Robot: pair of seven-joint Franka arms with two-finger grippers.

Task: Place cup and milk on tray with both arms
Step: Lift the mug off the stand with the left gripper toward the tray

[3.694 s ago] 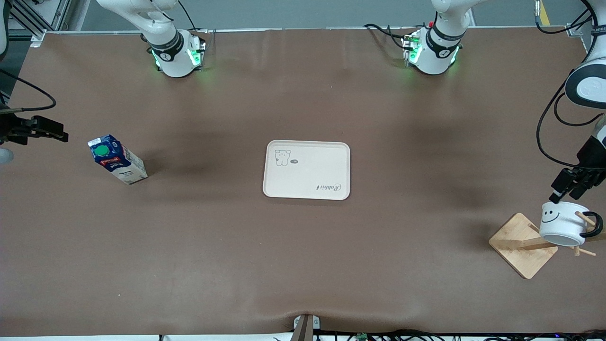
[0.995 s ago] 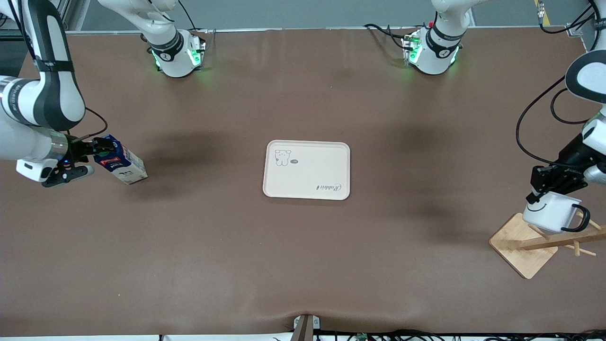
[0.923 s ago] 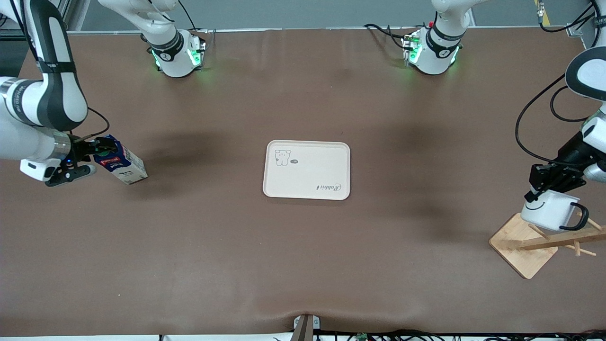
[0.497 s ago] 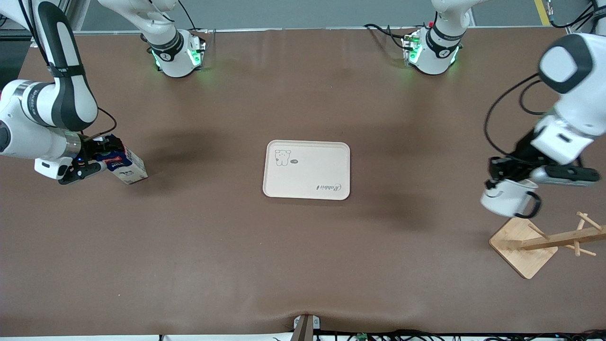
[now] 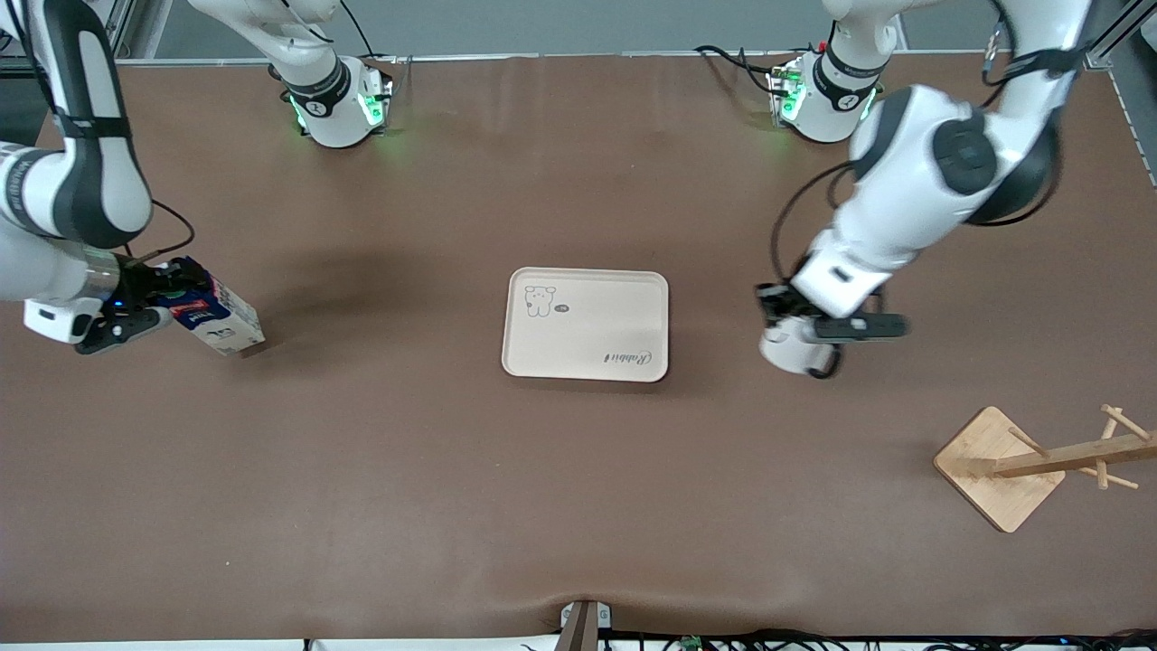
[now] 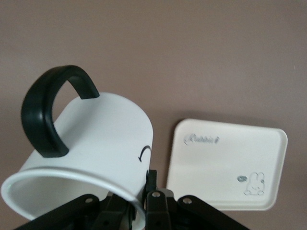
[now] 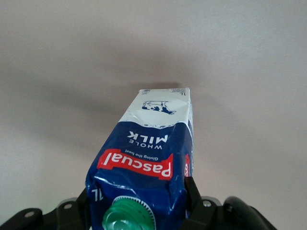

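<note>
We have both of the task's things in hand, and neither is on the tray yet. Our left gripper [image 5: 785, 318] is clenched on the rim of the small white mug with the black loop handle [image 5: 795, 348], and carries it in the air over the brown table mat [image 5: 578, 506], just beside the edge of the flat cream rectangular tray with rounded corners [image 5: 586, 323] that faces the left arm's end of the table. In the left wrist view the mug [image 6: 91, 139] hangs tilted from the pinch, handle up, with the tray [image 6: 225, 165] bare ahead of it.

Our right gripper [image 5: 149, 303] is closed around the dark blue top of the small tall milk carton with the green cap and red label [image 5: 210, 316], at the right arm's end of the table, well apart from the tray. The right wrist view shows the black fingers [image 7: 194, 203] pressed on either side of the carton [image 7: 151, 158], just beside its cap. Whether its base rests on the mat or has just cleared it, we cannot tell.

The wooden peg rack on its square base [image 5: 999, 466] stands bare, nearer the front camera than the mug.

So we judge the grasping done for both. What is left is the short carry and upright set-down of the mug, and the much longer carry of the carton, then letting go of each.
</note>
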